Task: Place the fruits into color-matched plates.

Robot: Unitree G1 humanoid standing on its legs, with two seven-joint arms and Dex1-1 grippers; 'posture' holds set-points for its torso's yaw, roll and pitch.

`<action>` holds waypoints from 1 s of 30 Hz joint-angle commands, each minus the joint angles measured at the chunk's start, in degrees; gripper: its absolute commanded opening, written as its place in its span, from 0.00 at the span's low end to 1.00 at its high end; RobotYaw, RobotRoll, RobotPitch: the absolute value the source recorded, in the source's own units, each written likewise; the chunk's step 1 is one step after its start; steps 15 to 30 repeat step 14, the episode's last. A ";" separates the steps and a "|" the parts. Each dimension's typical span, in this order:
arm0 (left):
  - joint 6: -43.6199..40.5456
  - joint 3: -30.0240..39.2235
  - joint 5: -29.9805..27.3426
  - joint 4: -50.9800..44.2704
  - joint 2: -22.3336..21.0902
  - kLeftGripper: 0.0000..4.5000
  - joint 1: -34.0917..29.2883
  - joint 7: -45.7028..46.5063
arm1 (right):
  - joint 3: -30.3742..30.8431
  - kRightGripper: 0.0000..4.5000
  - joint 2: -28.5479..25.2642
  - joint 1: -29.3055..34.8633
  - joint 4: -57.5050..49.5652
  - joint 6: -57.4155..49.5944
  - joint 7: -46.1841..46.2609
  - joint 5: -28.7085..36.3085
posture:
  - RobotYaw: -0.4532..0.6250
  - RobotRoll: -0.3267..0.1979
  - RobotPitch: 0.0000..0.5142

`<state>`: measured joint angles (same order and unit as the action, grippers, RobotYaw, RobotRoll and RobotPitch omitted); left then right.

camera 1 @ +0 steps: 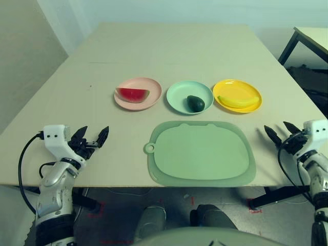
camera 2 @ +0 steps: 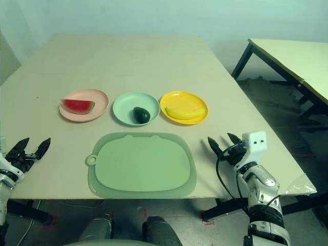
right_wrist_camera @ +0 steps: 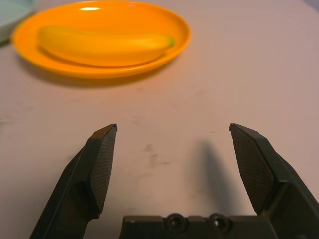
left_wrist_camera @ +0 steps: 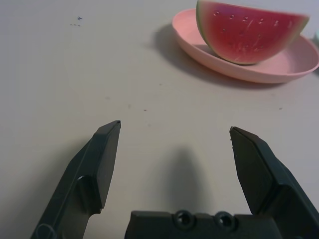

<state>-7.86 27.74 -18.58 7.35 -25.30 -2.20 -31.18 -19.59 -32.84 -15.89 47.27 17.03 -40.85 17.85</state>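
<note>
Beige tabletop [camera 1: 169,56] stretches ahead of me, pale wall behind it and a second table [camera 2: 297,56] off to my right. Low over its near edge, my left gripper [camera 1: 91,136] hangs with both fingers spread wide and nothing between them; my right gripper [camera 2: 221,143] does the same on the other side, jaws apart and empty. Between the two, nearest me, lies the pale green mat [camera 1: 202,154], its ring tab toward my left claw, and I take that mat as my marker. Just beyond the mat's far edge stand three plates in a row. The mint green plate [camera 1: 179,95] sits straight past the mat's middle, with the avocado [camera 1: 195,103] resting inside it. Past the mat's far left corner is the pink plate [camera 1: 148,95] holding the watermelon wedge [camera 1: 132,94], seemingly rind down. Past the far right corner, the yellow plate [camera 1: 237,87] carries the banana [camera 1: 238,101] lying flat.
</note>
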 commanded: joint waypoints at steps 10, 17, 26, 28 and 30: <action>1.84 0.40 -0.89 0.68 -2.91 0.99 -0.26 0.10 | 0.17 1.00 -1.48 -6.62 12.59 5.92 0.71 -2.50 | 0.51 0.62 0.11; 1.92 -0.06 -1.19 1.29 -3.45 0.99 0.25 0.21 | 0.02 1.00 -0.76 -6.62 13.06 6.36 0.87 -2.67 | 0.51 0.62 0.09; 1.92 -0.06 -1.19 1.29 -3.45 0.99 0.25 0.21 | 0.02 1.00 -0.76 -6.62 13.06 6.36 0.87 -2.67 | 0.51 0.62 0.09; 1.92 -0.06 -1.19 1.29 -3.45 0.99 0.25 0.21 | 0.02 1.00 -0.76 -6.62 13.06 6.36 0.87 -2.67 | 0.51 0.62 0.09; 1.92 -0.06 -1.19 1.29 -3.45 0.99 0.25 0.21 | 0.02 1.00 -0.76 -6.62 13.06 6.36 0.87 -2.67 | 0.51 0.62 0.09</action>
